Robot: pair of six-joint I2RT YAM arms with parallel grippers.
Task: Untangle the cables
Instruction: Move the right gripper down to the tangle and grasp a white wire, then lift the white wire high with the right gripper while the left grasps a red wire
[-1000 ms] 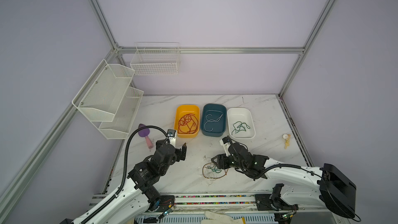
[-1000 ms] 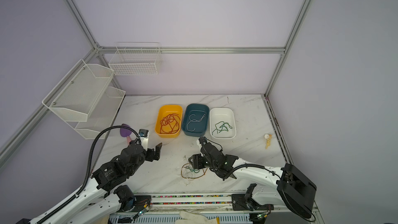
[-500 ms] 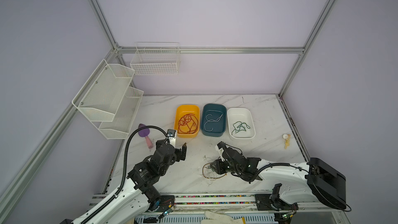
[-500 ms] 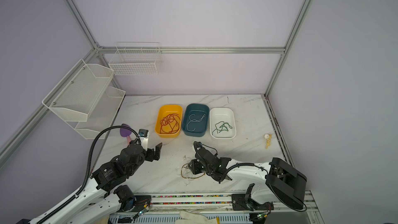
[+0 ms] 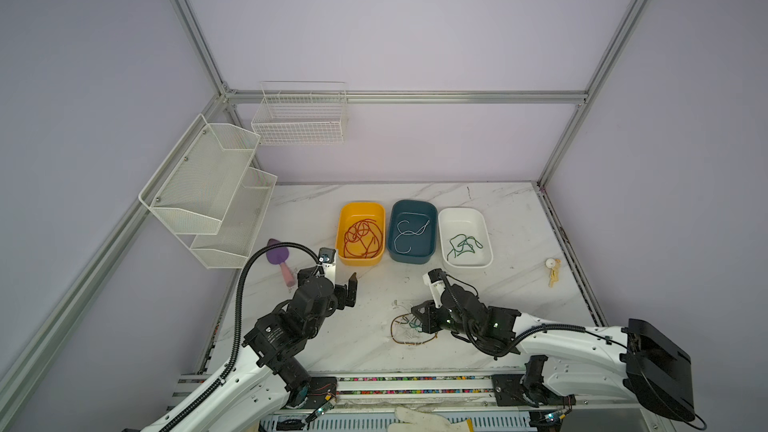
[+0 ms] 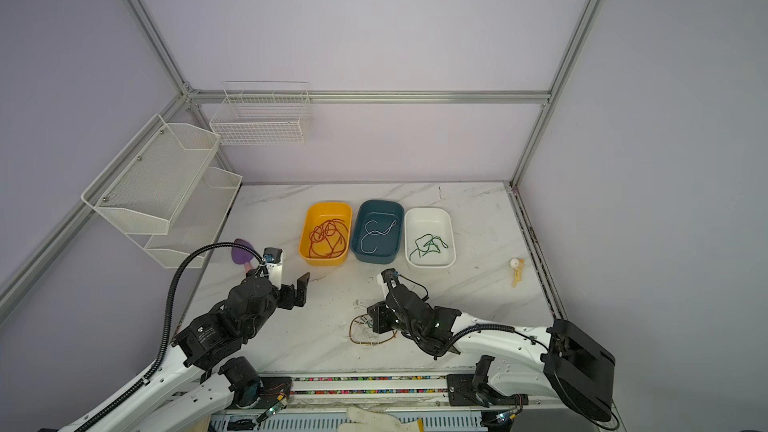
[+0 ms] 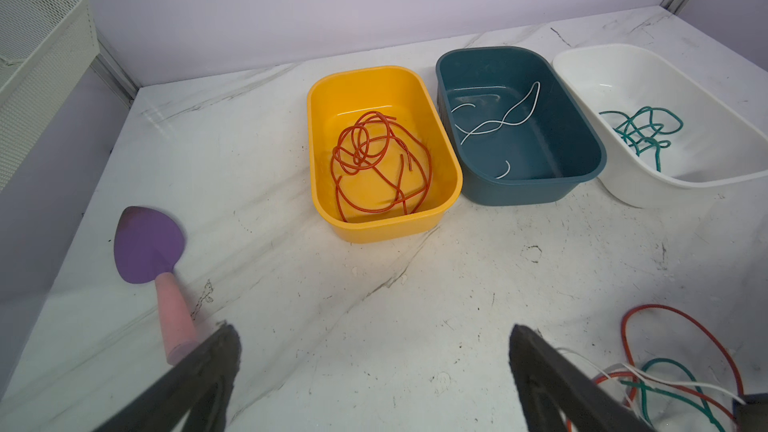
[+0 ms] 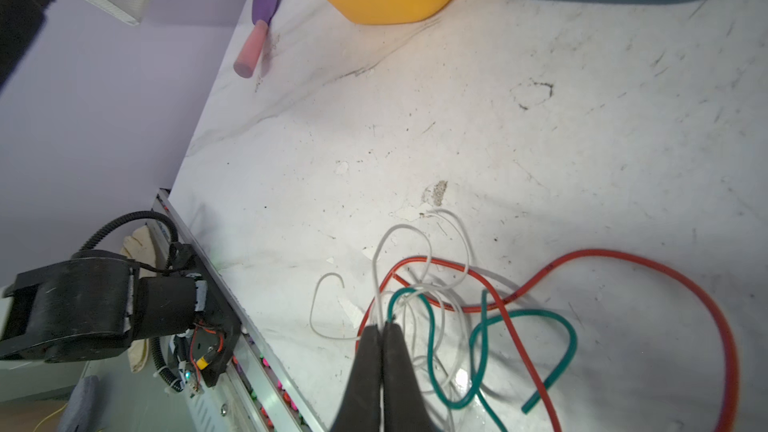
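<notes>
A small tangle of cables (image 5: 406,329) (image 6: 362,331), red, white and green, lies on the marble table near its front edge. My right gripper (image 8: 381,326) (image 5: 420,320) rests at the tangle's right side and is shut on a white cable (image 8: 399,230), with a green cable (image 8: 540,313) end right beside its tips. My left gripper (image 7: 374,338) (image 5: 341,284) hangs open and empty, left of the tangle (image 7: 665,371). Red cables (image 5: 363,238) lie in the yellow tray (image 5: 360,206), a white cable (image 5: 409,234) in the teal tray (image 5: 413,204) and a green cable (image 5: 463,245) in the white tray (image 5: 463,211).
A purple spatula with a pink handle (image 5: 278,259) lies at the table's left edge. A small pale key-like object (image 5: 552,272) sits at the right. White mesh shelves (image 5: 208,193) hang on the left wall and a wire basket (image 5: 299,118) on the back wall.
My right gripper has stayed at the tangle and closed from open to shut on a white cable. The left arm has not moved.
</notes>
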